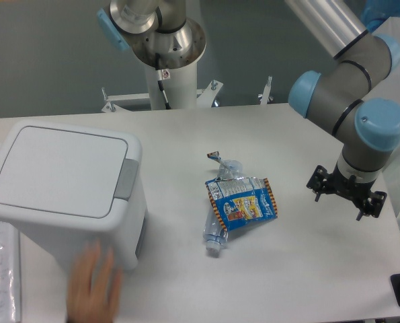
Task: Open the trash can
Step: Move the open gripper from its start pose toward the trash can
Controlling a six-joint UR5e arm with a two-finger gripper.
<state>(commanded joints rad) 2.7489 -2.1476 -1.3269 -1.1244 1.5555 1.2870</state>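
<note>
Trash can [62, 192] at left of frame, lid flat and closed. Gripper [346, 195] at right, well apart, holding nothing; finger spread unclear. Best approach: press squarely down on grey tab [126, 179].

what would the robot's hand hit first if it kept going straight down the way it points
Most likely the bare table. The hand points down with nothing under it; the snack bag lies off to one side. Height is unclear.

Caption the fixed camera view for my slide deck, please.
UR5e gripper hovers right of a snack bag and bottle; trash can lid closed.
</note>
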